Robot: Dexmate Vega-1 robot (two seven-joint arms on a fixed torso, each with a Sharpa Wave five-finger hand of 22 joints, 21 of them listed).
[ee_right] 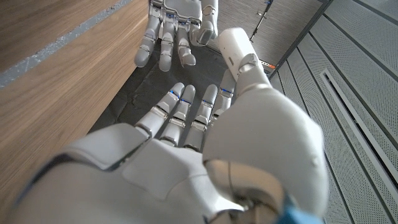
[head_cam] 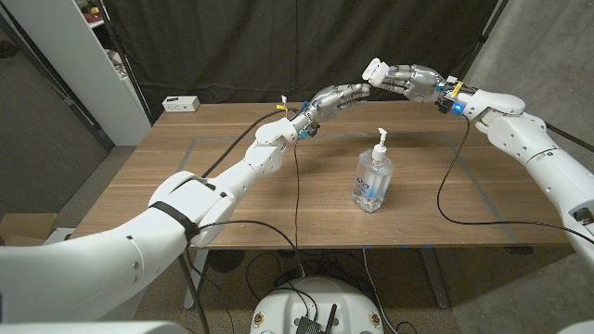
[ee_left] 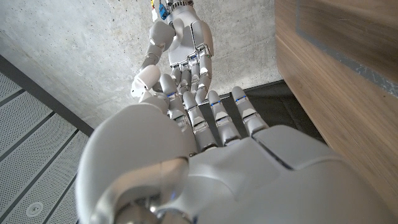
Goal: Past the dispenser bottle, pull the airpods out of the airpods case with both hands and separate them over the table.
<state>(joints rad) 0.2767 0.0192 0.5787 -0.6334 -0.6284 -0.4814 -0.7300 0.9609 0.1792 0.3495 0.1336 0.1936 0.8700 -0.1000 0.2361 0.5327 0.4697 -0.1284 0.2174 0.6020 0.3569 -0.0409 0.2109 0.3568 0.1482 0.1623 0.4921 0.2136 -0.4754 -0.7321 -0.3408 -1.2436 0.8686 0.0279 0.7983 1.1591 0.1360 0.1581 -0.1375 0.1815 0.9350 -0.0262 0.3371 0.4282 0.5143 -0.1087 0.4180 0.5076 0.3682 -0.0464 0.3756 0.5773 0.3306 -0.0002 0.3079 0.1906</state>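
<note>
Robot hand [head_cam: 408, 80] above wooden table [head_cam: 232, 167]

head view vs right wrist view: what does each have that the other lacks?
Head view alone: the dispenser bottle standing on the wooden table, a white box at the table's far edge, and both arms' full reach. Right wrist view alone: a close look along the palm of the right hand, with its thumb on the white airpods case. Both: the left hand meeting the right hand past the bottle, the case between them.
</note>
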